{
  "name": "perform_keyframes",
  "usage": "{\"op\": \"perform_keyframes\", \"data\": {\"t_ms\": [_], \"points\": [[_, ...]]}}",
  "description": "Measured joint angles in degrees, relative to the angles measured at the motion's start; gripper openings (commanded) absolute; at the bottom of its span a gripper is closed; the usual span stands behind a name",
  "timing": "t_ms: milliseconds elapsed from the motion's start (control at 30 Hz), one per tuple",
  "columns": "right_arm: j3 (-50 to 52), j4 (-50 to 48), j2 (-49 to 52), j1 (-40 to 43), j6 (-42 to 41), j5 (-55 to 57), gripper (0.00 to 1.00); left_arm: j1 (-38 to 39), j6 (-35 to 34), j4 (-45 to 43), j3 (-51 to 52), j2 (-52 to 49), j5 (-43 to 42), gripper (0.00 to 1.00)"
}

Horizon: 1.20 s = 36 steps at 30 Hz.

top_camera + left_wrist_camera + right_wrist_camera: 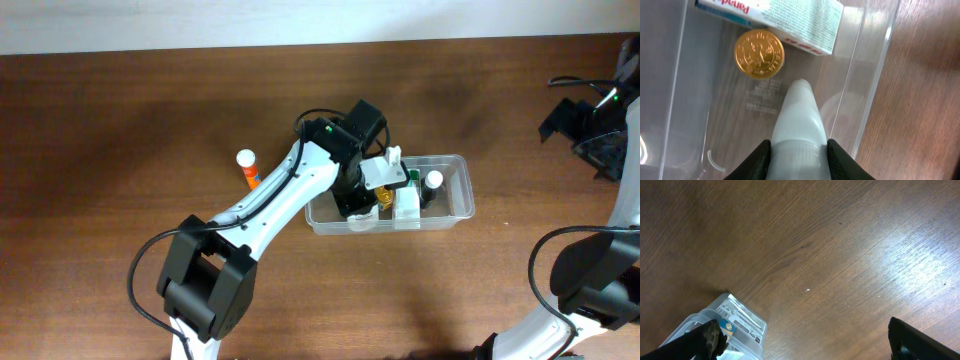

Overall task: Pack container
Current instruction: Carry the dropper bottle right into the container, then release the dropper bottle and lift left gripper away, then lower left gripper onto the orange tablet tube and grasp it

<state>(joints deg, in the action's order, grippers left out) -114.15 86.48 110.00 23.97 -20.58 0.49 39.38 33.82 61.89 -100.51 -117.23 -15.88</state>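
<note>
The clear rectangular container point(466, 192) stands at the table's centre. It holds a white printed box point(405, 206), a gold round cap point(388, 201) and a dark bottle with a white cap point(433, 182). My left gripper point(352, 206) is down over the container's left end. In the left wrist view it point(799, 160) is letting go of a pale grey tapered tube point(799, 117) that points into the container point(867, 75), toward the gold cap point(759, 53) and the box point(790, 17). My right gripper point(572, 122) is far right, open and empty point(805, 345).
An orange bottle with a white cap point(247, 168) stands on the table left of the container, beside the left arm. The same clear container shows at the lower left of the right wrist view. Bare wood lies under the right gripper.
</note>
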Motion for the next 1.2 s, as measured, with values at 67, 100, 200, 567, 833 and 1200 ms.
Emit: {"op": "perform_keyframes", "data": {"t_ms": [67,100,200,567,833,1200], "points": [[0.00,0.00,0.00,0.00,0.02,0.00,0.98,0.00,0.48,-0.59,0.00,0.00,-0.76,0.49],[0.00,0.00,0.02,0.00,0.00,0.00,0.98,0.00,0.70,-0.90,0.00,0.00,-1.22,0.50],[0.00,0.00,0.00,0.00,0.02,0.00,0.98,0.00,1.09,-1.11,0.00,0.00,-2.21,0.52],[0.00,0.00,0.00,0.00,0.02,-0.02,0.98,0.00,-1.09,-1.73,-3.93,-0.09,-3.10,0.99],[0.00,0.02,0.00,0.00,0.04,0.00,0.98,-2.67,-19.06,2.49,-18.84,-0.11,7.78,0.99],[0.00,0.00,0.02,0.00,0.02,0.00,0.98,-23.04,-46.82,15.76,-21.86,-0.11,20.09,0.99]]}}
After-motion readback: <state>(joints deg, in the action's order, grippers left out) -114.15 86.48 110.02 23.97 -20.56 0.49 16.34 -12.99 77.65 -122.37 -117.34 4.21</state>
